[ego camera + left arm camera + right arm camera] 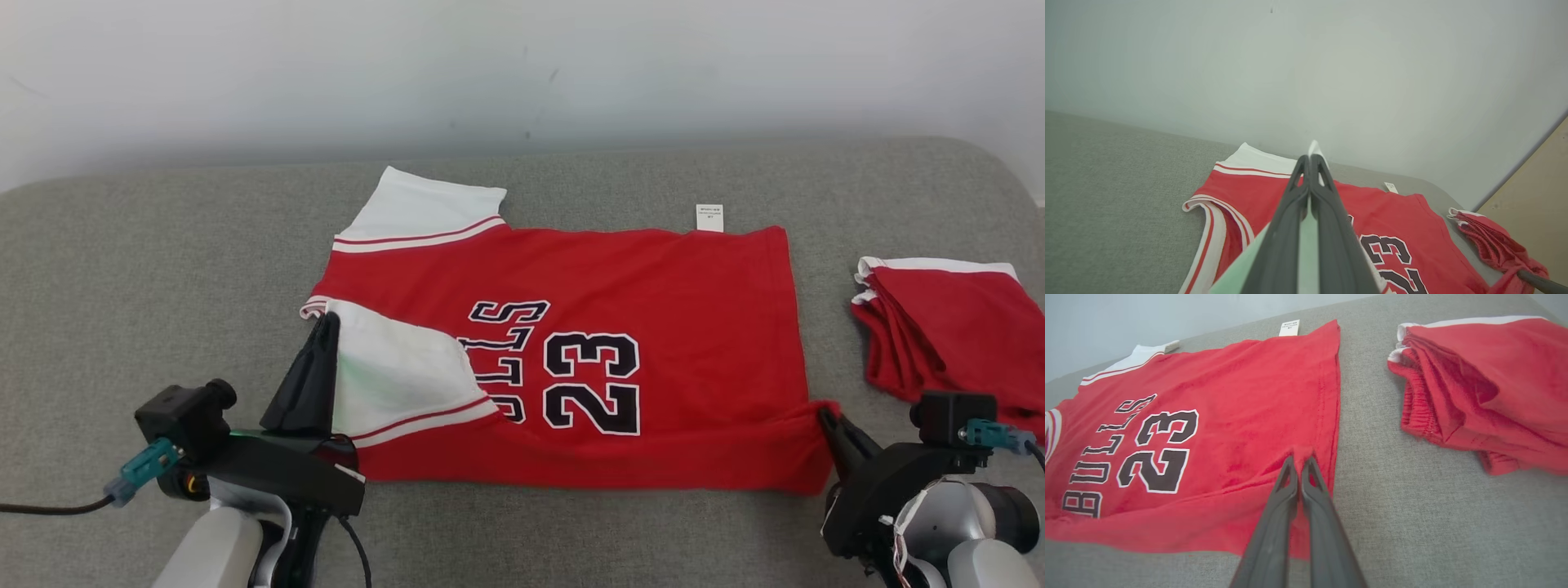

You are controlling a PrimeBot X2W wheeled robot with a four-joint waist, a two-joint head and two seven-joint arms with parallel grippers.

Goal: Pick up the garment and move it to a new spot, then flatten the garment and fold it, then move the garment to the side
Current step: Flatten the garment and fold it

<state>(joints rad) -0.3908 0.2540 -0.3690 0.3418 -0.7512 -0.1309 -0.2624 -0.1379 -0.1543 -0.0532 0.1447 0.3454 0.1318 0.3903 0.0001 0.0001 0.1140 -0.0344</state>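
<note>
The red Bulls 23 jersey (686, 286) lies spread on the grey upholstered surface (147, 269), stretched between the two pairs of jaws. The left jaws are pressed together on its white sleeve panel (392, 371), which is turned over onto the lettering just to their right; in the left wrist view a tip of white cloth pokes out past the fingertips. The right jaws are clamped on a pinch of the red hem corner (1303, 451), and the cloth puckers into a small ridge right at their tips. The care label (709, 217) sits well beyond the right jaws at the far edge. A folded red garment (955, 327) lies apart to their right. The jersey looks light, thin and quite limp, with no stiffness to hold a shape. It would probably sag between any two held points and wrinkle if dragged over the rough upholstery, so lifting seems kinder than sliding. It looks neither fragile nor slippery, but a shallow pinch could catch one layer alone. The best holds appear to be the seamed edges, at hem corner and shoulder trim, with both layers taken well between the jaws and the two holds kept far apart.
</note>
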